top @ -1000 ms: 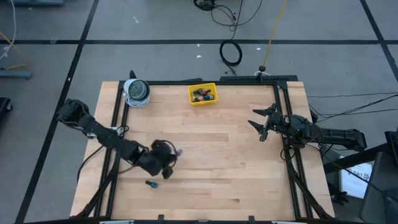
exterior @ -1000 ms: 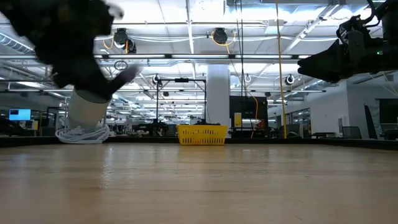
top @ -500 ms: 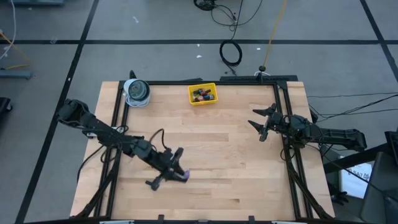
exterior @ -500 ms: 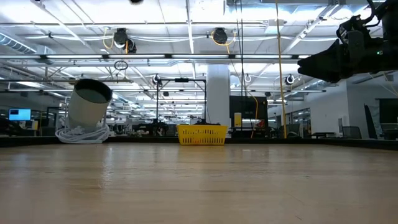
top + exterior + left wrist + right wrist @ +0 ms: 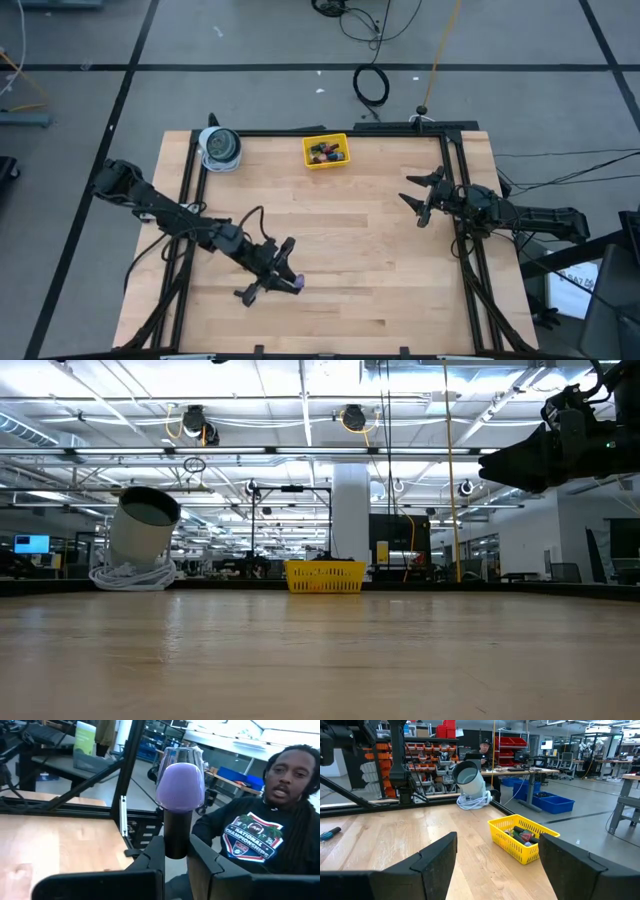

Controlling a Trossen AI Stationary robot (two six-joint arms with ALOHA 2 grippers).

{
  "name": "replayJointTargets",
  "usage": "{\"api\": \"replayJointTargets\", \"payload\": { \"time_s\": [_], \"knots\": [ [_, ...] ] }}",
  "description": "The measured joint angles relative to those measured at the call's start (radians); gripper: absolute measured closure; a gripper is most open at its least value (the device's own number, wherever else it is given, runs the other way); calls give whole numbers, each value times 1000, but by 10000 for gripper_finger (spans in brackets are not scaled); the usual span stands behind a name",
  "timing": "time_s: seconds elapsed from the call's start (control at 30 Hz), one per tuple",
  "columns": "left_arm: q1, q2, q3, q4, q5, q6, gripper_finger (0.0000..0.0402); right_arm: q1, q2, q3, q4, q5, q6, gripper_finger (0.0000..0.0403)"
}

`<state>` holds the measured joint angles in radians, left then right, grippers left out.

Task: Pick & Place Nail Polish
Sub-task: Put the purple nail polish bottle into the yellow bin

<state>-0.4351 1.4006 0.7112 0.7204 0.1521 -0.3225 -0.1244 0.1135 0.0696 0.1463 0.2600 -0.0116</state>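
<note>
My left gripper (image 5: 283,280) is over the near left part of the table, shut on a nail polish bottle with a purple body (image 5: 180,785) and a dark cap; the body also shows in the high view (image 5: 296,285). A blue bottle (image 5: 330,834) lies on its side on the table near that arm. The yellow tray (image 5: 325,151) at the far edge holds several bottles. My right gripper (image 5: 415,197) is open and empty at the table's right side. My left gripper pinches the bottle's dark cap (image 5: 176,827) between its two fingers (image 5: 152,855). The fingers slant toward the table's near right, and the bottle lies along them. The purple body sticks out beyond the fingertips, clear of the table.
A tilted, hollow grey-white cylinder with a coil of white cord stands at the far left corner. Black rails (image 5: 455,190) run along the table's left, right and far edges. A person (image 5: 270,815) sits beyond the table.
My left gripper has swung toward the table's near right and turned, carrying the purple bottle with it; it has left the low view. For the last half second it has kept still.
</note>
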Motion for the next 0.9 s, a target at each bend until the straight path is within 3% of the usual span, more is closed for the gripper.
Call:
{"api": "replayJointTargets", "payload": {
  "time_s": [0.2, 0.47, 0.57, 0.9],
  "knots": [
    [-1, 0, 0, -10, -38, 14, 369, 0, 0, 0, 0, 0, 0, 135],
    [47, 0, 0, -14, -447, 217, 359, 0, 0, 0, 0, 0, 0, 135],
    [125, 0, 0, -14, -455, 219, 362, 0, 0, 0, 0, 0, 0, 135],
    [484, 0, 1, -127, -301, 159, 369, 0, 0, 0, 0, 0, 0, 135]
  ]
}}
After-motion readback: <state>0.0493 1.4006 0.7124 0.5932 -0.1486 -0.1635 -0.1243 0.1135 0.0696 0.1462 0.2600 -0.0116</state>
